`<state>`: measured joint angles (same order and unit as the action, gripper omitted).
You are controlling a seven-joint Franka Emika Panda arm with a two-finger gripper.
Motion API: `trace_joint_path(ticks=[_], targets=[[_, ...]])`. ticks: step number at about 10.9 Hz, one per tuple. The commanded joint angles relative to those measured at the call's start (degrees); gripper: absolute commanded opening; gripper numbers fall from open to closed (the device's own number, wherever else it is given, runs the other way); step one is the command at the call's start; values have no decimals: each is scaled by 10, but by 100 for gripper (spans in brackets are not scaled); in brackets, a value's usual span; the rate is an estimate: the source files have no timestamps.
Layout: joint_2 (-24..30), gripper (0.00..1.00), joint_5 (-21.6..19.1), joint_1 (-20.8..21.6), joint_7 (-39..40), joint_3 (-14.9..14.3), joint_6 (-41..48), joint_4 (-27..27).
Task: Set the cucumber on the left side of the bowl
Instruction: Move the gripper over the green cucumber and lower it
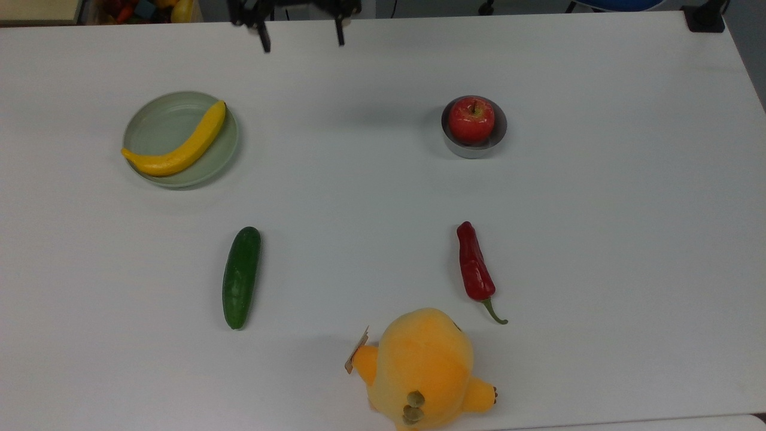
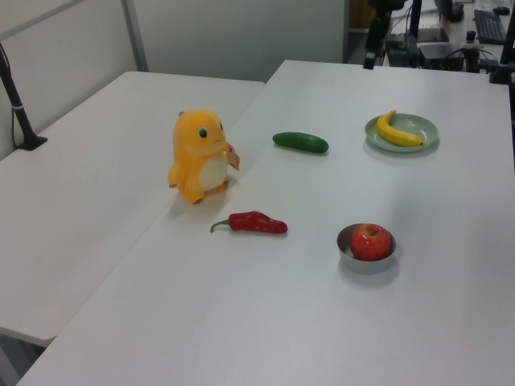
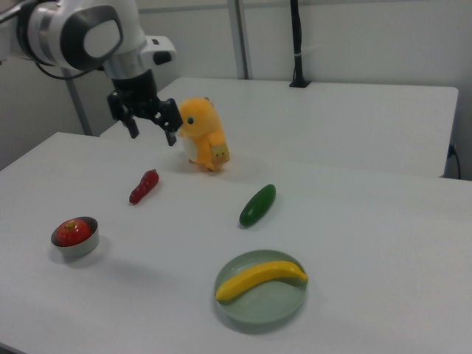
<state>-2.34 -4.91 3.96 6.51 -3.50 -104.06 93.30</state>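
Observation:
The dark green cucumber (image 1: 242,277) (image 2: 300,142) (image 3: 257,205) lies flat on the white table, in the lower left of the top view. The small grey metal bowl (image 1: 500,136) (image 2: 366,265) (image 3: 76,248) stands at the top view's upper right with a red apple (image 1: 472,119) inside it. My gripper (image 1: 301,39) (image 3: 153,135) hangs open above the table's far edge in the top view, high over the surface and well away from both. Nothing sits between its fingers.
A pale green plate (image 1: 149,123) holds a yellow banana (image 1: 179,146) at the top view's upper left. A red chili pepper (image 1: 474,266) lies below the bowl. An orange plush toy (image 1: 422,368) stands at the near edge, between cucumber and chili.

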Motion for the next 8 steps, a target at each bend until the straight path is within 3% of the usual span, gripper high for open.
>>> trace_joint_path(ticks=[1,8], targets=[[-58,100,2,-5,11,-35,-45,-41],[-175,100,2,-33,8,-37,-213,-57]])
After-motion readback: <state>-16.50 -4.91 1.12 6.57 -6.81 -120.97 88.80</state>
